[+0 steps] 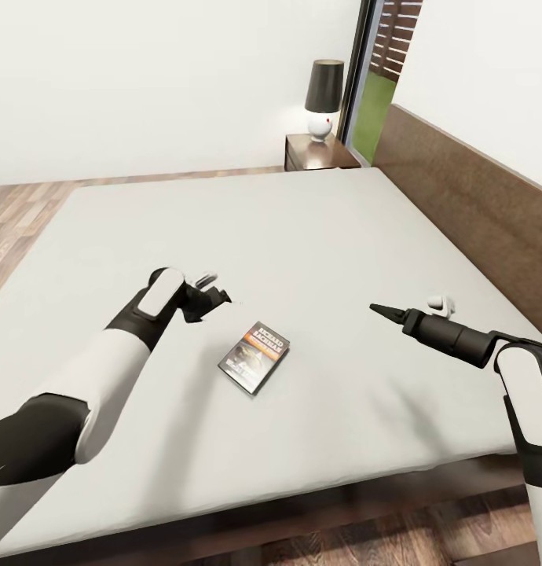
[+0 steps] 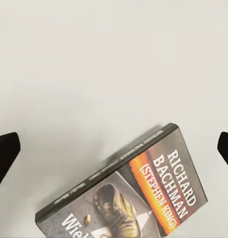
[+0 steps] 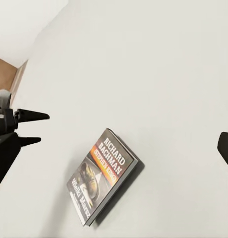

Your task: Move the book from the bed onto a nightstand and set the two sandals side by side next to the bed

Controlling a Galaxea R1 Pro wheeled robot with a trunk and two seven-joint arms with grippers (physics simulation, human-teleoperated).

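- left gripper (image 1: 212, 292) hovers just beside the book (image 1: 254, 356), jaws spread wide and empty.
- the book lies flat on the bed (image 1: 318, 236); the pickup step looks at hand, calling for descent and closure.
- right gripper (image 1: 379, 310) waits apart, jaws spread wide.

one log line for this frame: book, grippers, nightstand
book: flat on bed, ungrasped | left gripper: open, beside book | right gripper: apart from book | nightstand: beyond bed, lamp on top
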